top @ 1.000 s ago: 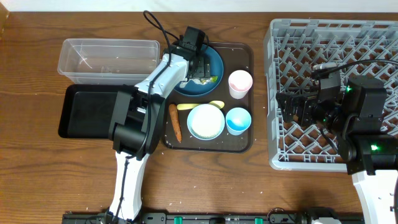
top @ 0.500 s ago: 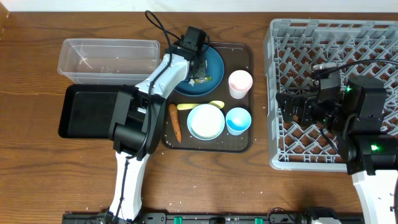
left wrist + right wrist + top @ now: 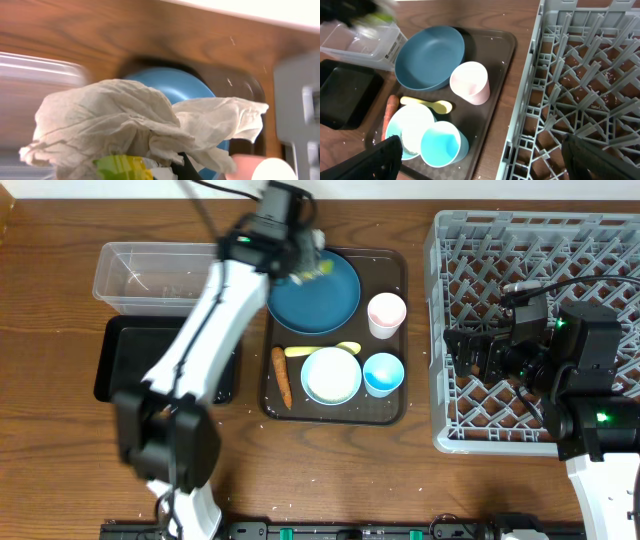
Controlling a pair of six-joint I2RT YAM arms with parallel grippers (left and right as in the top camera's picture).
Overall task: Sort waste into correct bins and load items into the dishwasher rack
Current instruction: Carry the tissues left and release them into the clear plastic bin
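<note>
Where the overhead view is sharp, the grey dishwasher rack (image 3: pixel 535 240) fills the 3 o'clock side of the counter (image 3: pixel 60 450). The right pincer (image 3: pixel 468 352) hangs over the rack's 9 o'clock edge with its fingers spread wide, holding nothing. The brown serving tray (image 3: pixel 392 270) lies at the centre, with the clear tub (image 3: pixel 150 248) at its 10 o'clock and the black tray (image 3: pixel 120 360) at its 9 o'clock. On the serving tray the dark blue plate (image 3: pixel 325 300) sits at 12 o'clock, the bowl (image 3: pixel 331 375) at 6, the pink cup (image 3: pixel 386 313) at 3 and the blue cup (image 3: pixel 382 373) at 5. The carrot (image 3: pixel 282 377) runs from 12 to 6 o'clock, tapering toward 6. The spoon (image 3: pixel 320 350) runs from 9 to 3, with its bowl end toward 3. The left pincer (image 3: pixel 303 260), blurred, is above the plate's 11 o'clock rim, pinching crumpled white paper (image 3: pixel 125 120) together with a yellow-green wrapper (image 3: pixel 122 167).
</note>
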